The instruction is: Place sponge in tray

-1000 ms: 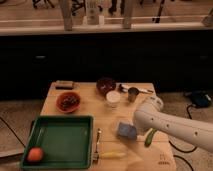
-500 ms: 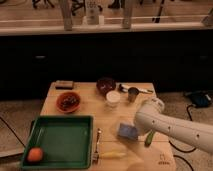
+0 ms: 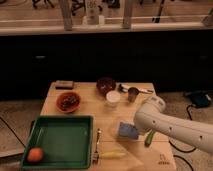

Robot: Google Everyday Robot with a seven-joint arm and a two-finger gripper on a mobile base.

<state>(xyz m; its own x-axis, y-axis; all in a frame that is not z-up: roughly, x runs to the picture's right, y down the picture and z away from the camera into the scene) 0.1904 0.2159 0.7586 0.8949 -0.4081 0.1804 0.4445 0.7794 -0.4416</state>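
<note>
White robot arm's claw (image 3: 134,131), largely hidden, holds the soft blue sponge (image 3: 127,131) above the wooden surface (image 3: 150,150), beside the rimmed green plastic tray (image 3: 62,142).

no legible text, faint mark on table (image 3: 161,161) corner (unreadable)

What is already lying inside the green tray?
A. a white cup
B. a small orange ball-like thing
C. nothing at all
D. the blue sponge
B: a small orange round object sits in the near left corner of the tray, while the sponge is held above the table to the tray's right, where the arm's gripper is, largely hidden behind the arm.
</note>
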